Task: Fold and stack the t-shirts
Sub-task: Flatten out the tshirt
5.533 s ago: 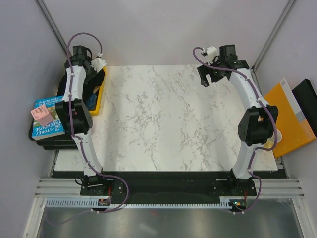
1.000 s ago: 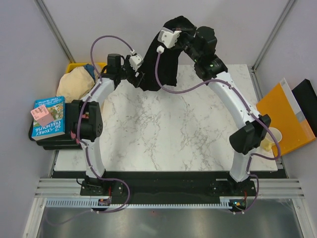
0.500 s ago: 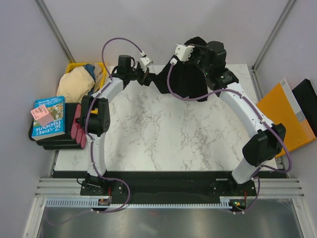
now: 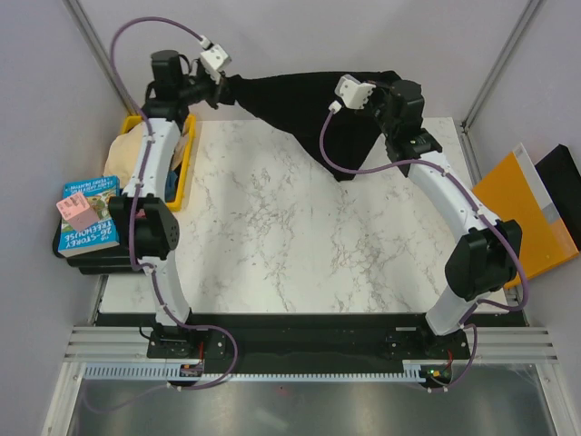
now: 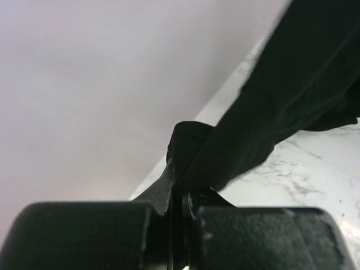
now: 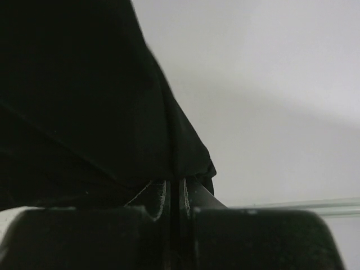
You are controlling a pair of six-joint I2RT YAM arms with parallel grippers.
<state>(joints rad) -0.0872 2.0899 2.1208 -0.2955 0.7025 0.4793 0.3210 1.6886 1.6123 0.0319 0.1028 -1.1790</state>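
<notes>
You are holding the black t-shirt [image 4: 300,104] spread above the far edge of the table [image 4: 300,245], left pincer [image 5: 180,193] and right pincer [image 6: 174,188] each clamping one end.

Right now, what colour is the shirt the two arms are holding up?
The shirt is plain black, with no pattern. The top view shows it best.

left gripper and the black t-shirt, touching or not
Touching. The left wrist view shows the jaws of the left gripper shut on a bunched edge of the black t-shirt, with no gap.
</notes>
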